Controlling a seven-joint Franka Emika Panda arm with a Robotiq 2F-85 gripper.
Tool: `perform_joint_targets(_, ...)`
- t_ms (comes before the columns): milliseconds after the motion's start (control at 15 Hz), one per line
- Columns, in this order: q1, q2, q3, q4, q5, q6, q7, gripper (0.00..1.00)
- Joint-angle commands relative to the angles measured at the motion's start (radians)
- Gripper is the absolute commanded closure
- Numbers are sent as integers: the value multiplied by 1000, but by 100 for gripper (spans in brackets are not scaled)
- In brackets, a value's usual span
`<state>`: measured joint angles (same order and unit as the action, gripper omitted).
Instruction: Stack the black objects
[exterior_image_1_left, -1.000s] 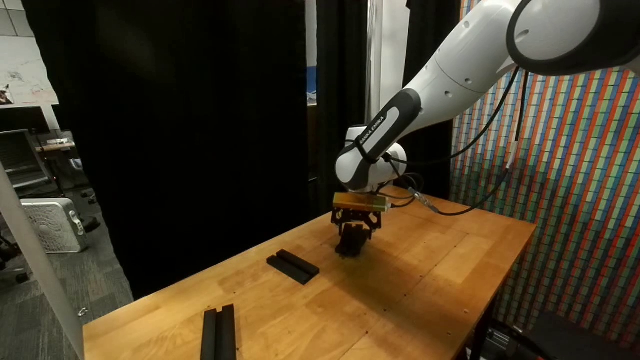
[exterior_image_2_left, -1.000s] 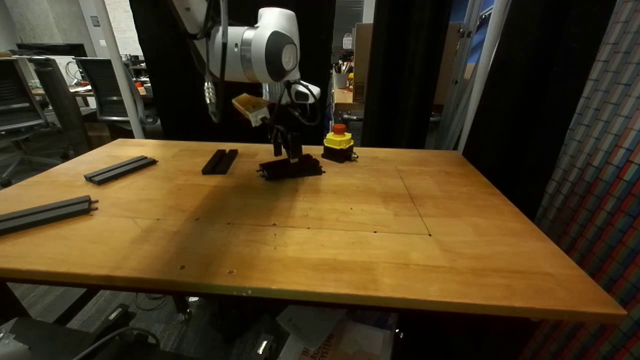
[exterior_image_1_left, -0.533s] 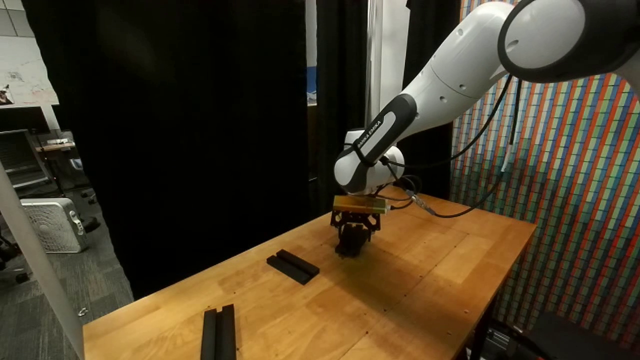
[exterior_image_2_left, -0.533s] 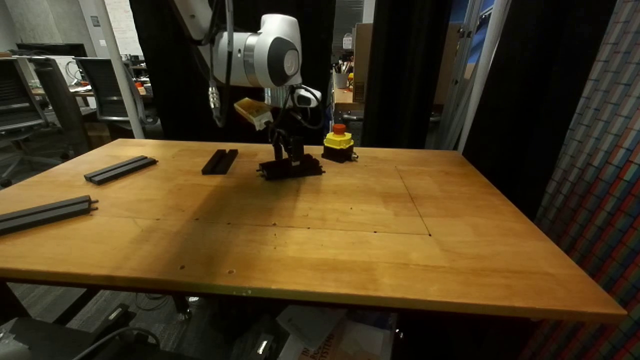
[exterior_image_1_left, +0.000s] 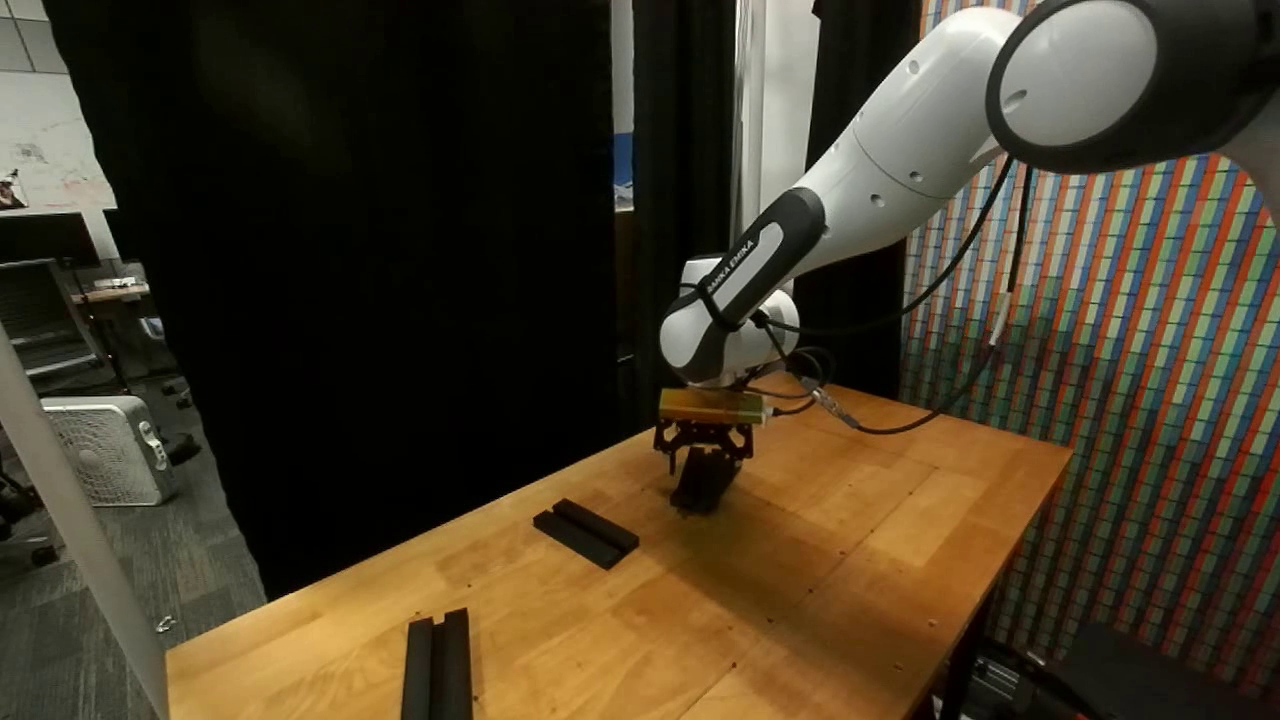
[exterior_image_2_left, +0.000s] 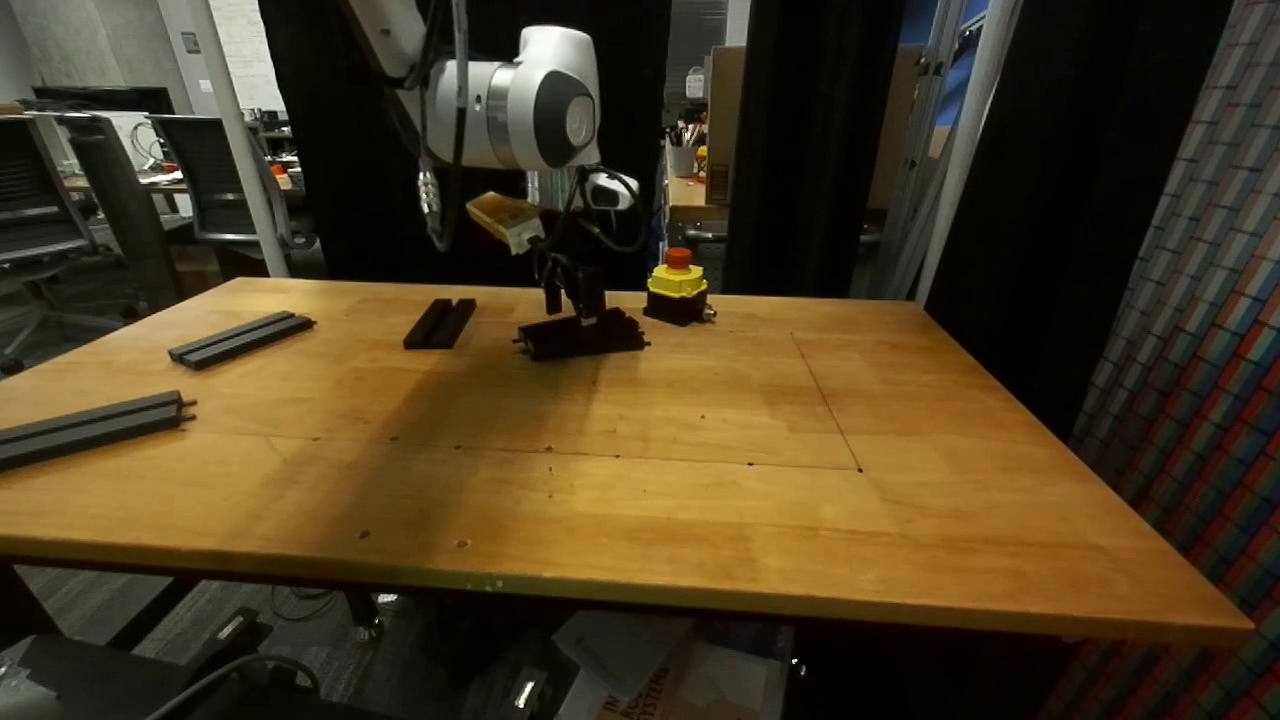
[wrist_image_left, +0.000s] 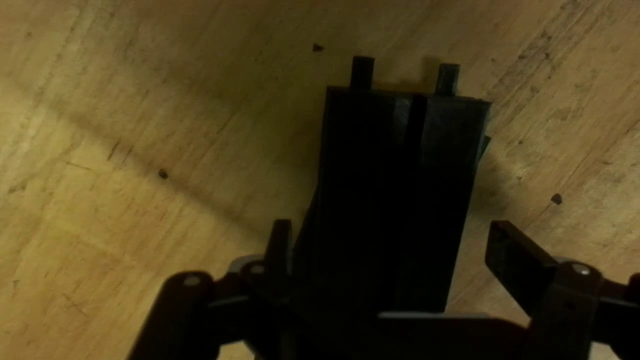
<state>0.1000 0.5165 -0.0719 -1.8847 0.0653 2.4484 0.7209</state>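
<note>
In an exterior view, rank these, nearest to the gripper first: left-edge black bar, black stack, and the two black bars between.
1. Black stack: under the open gripper.
2. Nearer middle bar: picture-left of it.
3. Farther middle bar: further left.
4. Left-edge bar: cut off by the picture.

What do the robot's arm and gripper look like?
The arm is white and rounded, with dark parts and pale lettering that includes EMIKA. Black cables loop beside it, with a silvery connector. The gripper is black with jointed fingers, and a flat yellowish box sits above it.
</note>
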Motion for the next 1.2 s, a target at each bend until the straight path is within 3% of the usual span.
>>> perform_joint_targets(0, -1, 29, 0, 52, 14, -45, -14, 0)
perform_joint_targets(867, -28, 104, -7, 134, 30, -114, -13, 0)
perform_joint_targets(933, -32, 109, -8, 138, 29, -116, -14, 21)
perform_joint_targets(1133, -42, 118, -10, 155, 31, -123, -15, 41)
